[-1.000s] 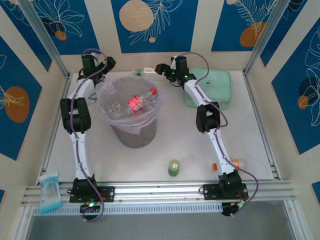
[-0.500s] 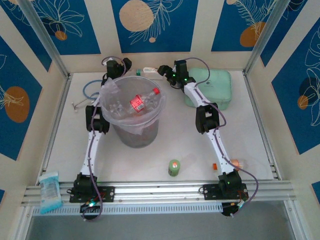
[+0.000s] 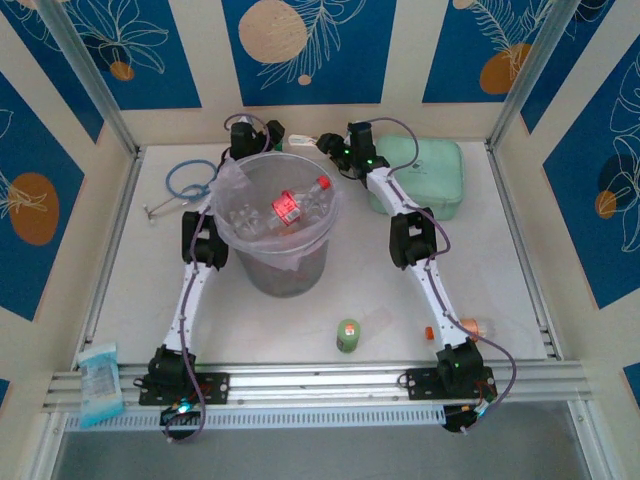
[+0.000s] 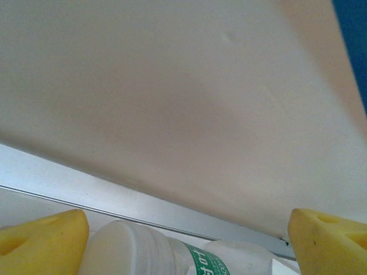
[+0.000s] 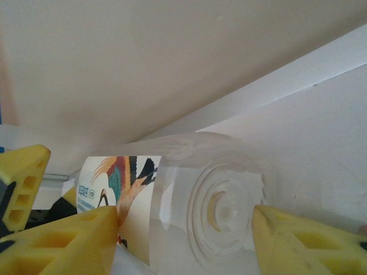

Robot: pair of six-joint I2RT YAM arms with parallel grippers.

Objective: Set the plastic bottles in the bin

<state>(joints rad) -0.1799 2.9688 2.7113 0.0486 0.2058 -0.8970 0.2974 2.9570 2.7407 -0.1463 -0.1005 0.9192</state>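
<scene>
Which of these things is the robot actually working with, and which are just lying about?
Part of the job: the bin; the red-label bottle inside it; the bottle with white and green labels by the back wall; the upright green bottle; the orange-capped bottle.

Just lying about: the mint-green case; the blue looped tube; the blue-and-white packet.

Bright, even light; blurry wrist close-ups

Blue walls (image 3: 330,70) carry cream-and-orange leaf prints, the bin (image 3: 285,275) is translucent grey, its bottle (image 3: 288,206) red-labelled and red-capped, the case (image 3: 440,175) mint green, the fingers (image 5: 57,240) yellow, and the clear bottle (image 5: 189,195) has a white label with perhaps a multicoloured bird.
</scene>
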